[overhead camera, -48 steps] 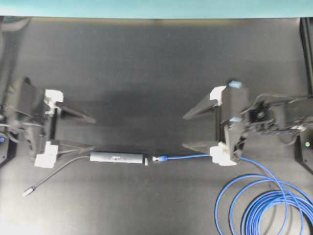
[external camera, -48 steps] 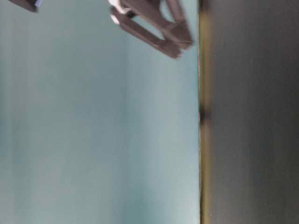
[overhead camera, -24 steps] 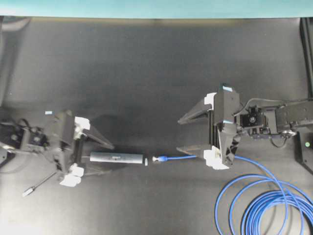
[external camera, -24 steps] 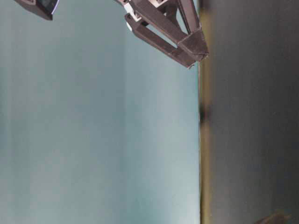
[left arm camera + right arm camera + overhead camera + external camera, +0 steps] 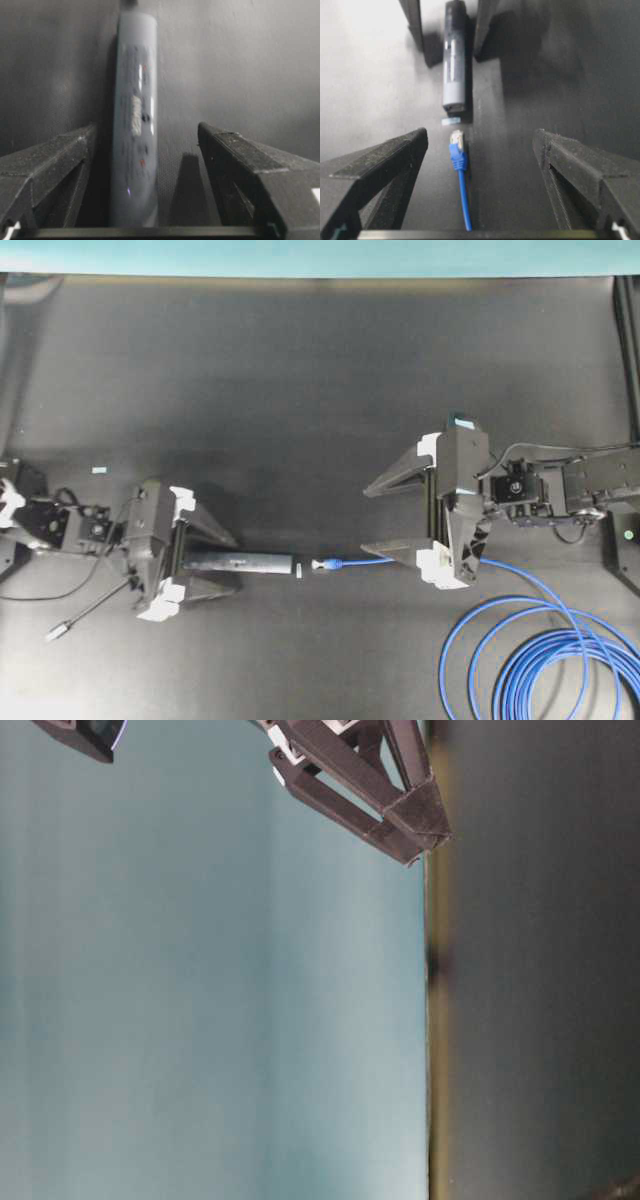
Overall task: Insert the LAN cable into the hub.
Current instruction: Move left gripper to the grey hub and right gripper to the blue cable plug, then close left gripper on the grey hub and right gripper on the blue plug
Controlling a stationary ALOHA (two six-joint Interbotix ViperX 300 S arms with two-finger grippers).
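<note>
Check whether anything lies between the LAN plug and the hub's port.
A small white scrap lies on the table in the gap between the LAN cable plug and the hub end. Nothing else visible blocks it.

The left arm lies low over the table and the right one higher, reaching toward each other from opposite sides. The left gripper (image 5: pixel 225 560) points right, its jaws spread wide. The right gripper (image 5: pixel 378 522) points left from the far side, jaws spread wider still.
</note>
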